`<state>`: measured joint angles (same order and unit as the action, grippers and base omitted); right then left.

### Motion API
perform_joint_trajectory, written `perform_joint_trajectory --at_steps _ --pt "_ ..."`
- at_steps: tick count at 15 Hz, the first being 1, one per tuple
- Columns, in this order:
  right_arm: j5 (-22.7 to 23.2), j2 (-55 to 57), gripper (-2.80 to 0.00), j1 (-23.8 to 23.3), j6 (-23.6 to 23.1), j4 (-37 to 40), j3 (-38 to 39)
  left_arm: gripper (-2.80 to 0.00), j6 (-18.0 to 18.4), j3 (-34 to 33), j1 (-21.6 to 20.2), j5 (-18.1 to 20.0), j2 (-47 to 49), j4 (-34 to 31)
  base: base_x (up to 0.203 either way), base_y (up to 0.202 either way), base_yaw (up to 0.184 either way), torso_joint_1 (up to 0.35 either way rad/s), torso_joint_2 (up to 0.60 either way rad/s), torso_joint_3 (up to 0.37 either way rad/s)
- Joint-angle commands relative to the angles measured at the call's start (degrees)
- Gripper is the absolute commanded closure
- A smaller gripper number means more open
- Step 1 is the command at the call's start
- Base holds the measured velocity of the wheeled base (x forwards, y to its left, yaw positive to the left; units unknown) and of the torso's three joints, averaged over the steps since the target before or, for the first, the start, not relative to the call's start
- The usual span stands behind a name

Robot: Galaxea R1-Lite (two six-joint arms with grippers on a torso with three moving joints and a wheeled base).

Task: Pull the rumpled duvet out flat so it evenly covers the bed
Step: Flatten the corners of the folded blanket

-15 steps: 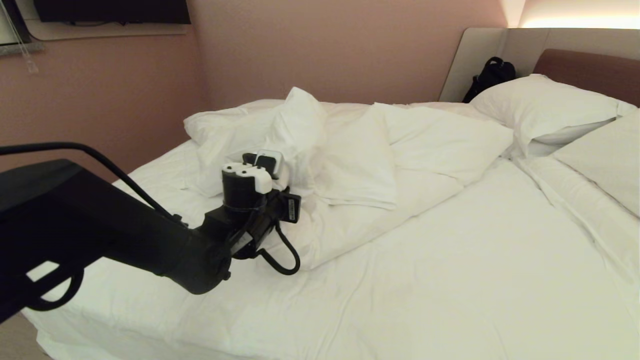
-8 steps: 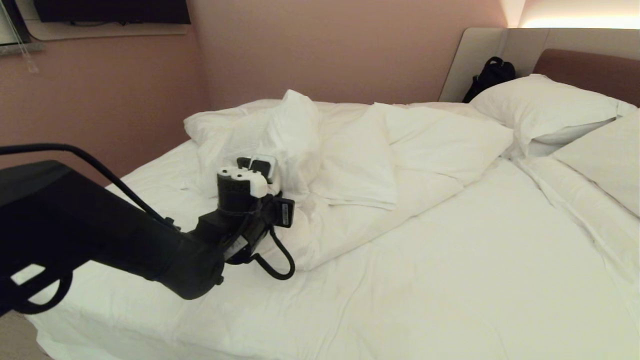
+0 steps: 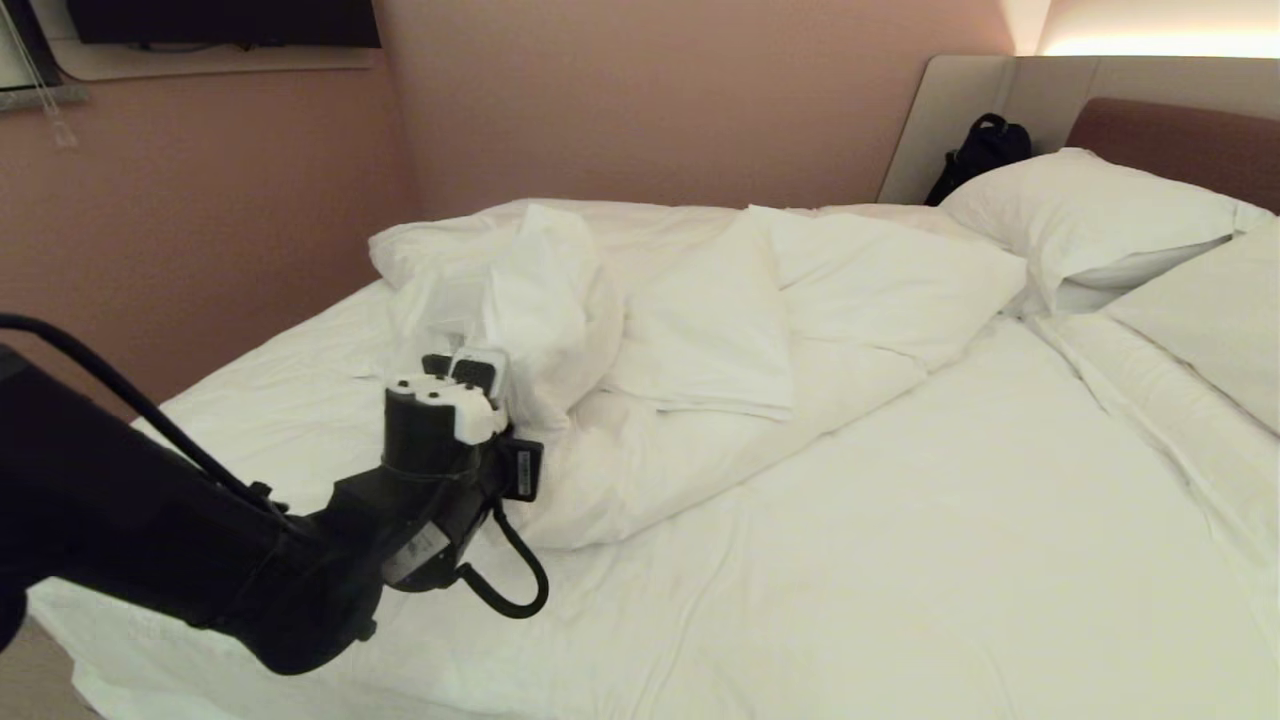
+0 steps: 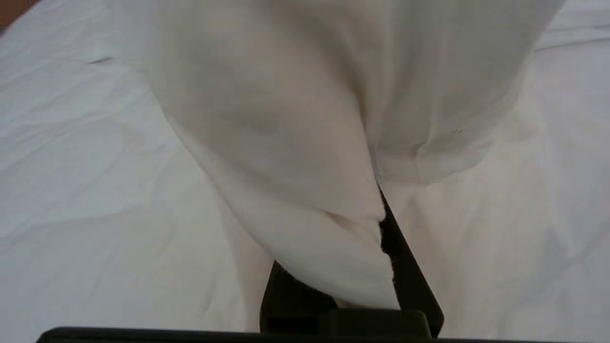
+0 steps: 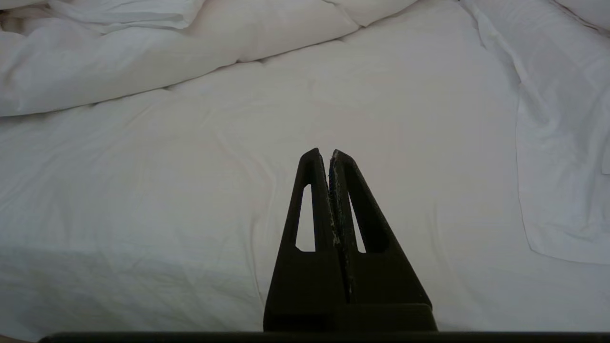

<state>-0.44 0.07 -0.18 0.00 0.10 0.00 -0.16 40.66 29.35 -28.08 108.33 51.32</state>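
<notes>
White-sheeted bed with bunched duvet against pink wall.

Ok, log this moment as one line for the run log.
left gripper: shut on duvet fold, lifted off bed | right gripper: shut, idle over sheet | duvet: bunched at far side, not flat

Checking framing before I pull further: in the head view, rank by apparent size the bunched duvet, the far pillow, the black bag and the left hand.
1. Duvet, largest by far.
2. Far pillow.
3. Left hand, though it is nearer the camera, so its rank is unsure.
4. Black bag, partly hidden, farthest away.
</notes>
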Motion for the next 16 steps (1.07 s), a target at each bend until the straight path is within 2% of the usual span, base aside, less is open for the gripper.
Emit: perform_joint_trajectory --at_steps 1,5,8,10,13,16 --pt "0.0 0.0 0.00 0.0 0.0 0.0 0.0 0.00 -0.1 -1.9 0.0 -1.5 -1.5 0.3 0.000 0.000 0.000 0.000 0.00 0.000" --pt "0.0 0.0 0.00 0.0 -0.1 0.0 0.0 0.00 -4.1 -4.9 0.4 -2.6 -1.4 -1.8 0.000 0.000 0.000 0.000 0.00 0.000" --pt "0.0 0.0 0.00 0.0 -0.1 0.0 0.0 0.00 -10.3 -3.2 0.0 -2.9 -1.6 -9.0 0.000 0.000 0.000 0.000 0.00 0.000" --pt "0.0 0.0 0.00 0.0 -0.1 0.0 0.0 0.00 -13.8 -1.6 -1.2 -4.5 -2.8 -14.2 0.000 0.000 0.000 0.000 0.00 0.000" --pt "0.0 0.0 0.00 0.0 0.0 0.0 0.0 0.00 -14.4 -1.8 -1.5 -9.7 -4.8 -17.8 0.000 0.000 0.000 0.000 0.00 0.000" --pt "0.0 0.0 0.00 0.0 -0.1 0.0 0.0 0.00 -15.8 -2.1 -1.4 -9.9 -3.5 -19.9 0.000 0.000 0.000 0.000 0.00 0.000"
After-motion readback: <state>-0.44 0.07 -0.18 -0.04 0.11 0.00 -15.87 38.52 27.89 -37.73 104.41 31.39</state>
